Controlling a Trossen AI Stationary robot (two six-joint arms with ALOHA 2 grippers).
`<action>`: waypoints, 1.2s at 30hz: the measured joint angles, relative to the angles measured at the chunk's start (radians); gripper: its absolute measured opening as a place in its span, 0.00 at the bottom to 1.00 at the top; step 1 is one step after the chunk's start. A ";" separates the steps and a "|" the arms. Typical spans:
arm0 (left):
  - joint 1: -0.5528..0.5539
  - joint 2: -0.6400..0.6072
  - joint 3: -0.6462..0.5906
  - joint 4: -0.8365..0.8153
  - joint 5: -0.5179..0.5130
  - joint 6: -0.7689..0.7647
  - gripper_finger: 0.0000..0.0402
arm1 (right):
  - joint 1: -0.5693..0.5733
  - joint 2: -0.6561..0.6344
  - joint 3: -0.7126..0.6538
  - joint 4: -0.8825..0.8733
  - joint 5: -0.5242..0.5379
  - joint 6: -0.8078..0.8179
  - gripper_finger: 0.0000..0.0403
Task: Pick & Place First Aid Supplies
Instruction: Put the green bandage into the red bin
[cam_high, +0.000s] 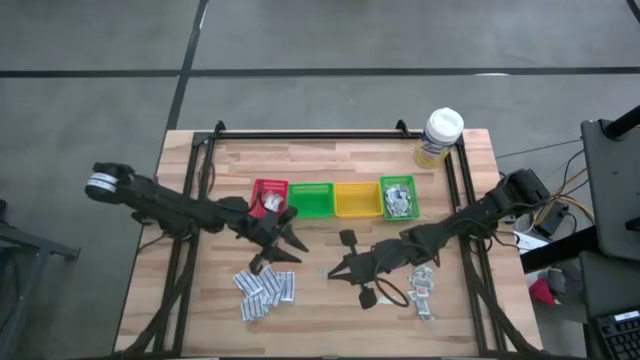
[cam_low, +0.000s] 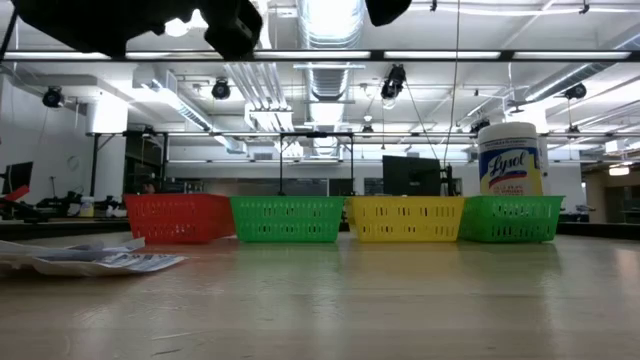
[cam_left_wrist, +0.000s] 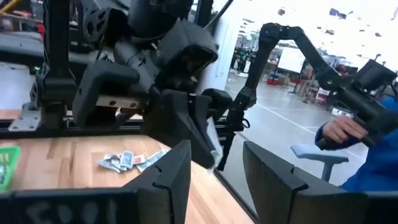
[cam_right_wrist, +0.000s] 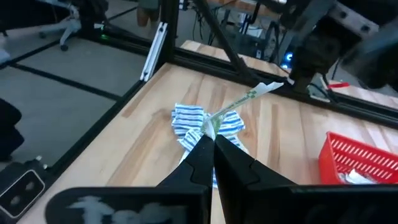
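A pale green sachet (cam_right_wrist: 239, 102) is pinched by its corner in the right gripper (cam_right_wrist: 210, 142), at table centre. The left gripper (cam_left_wrist: 214, 165) is spread, at nine o'clock. So thin a hold could be lost in transit.

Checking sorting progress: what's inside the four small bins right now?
From above, the red bin holds a few white sachets, the right-hand green bin a heap of grey-silver ones. The other green bin and yellow bin look empty. From table height, mesh walls hide all contents.
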 joint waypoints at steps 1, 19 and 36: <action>0.000 0.021 0.001 0.018 0.000 -0.011 0.35 | 0.000 0.001 0.000 0.002 0.000 0.000 0.02; 0.000 0.247 0.119 0.101 0.015 -0.096 0.35 | 0.000 0.018 0.001 0.003 0.002 0.001 0.02; 0.000 0.256 0.132 0.090 0.075 -0.138 0.35 | -0.003 0.018 0.001 0.006 0.004 -0.011 0.02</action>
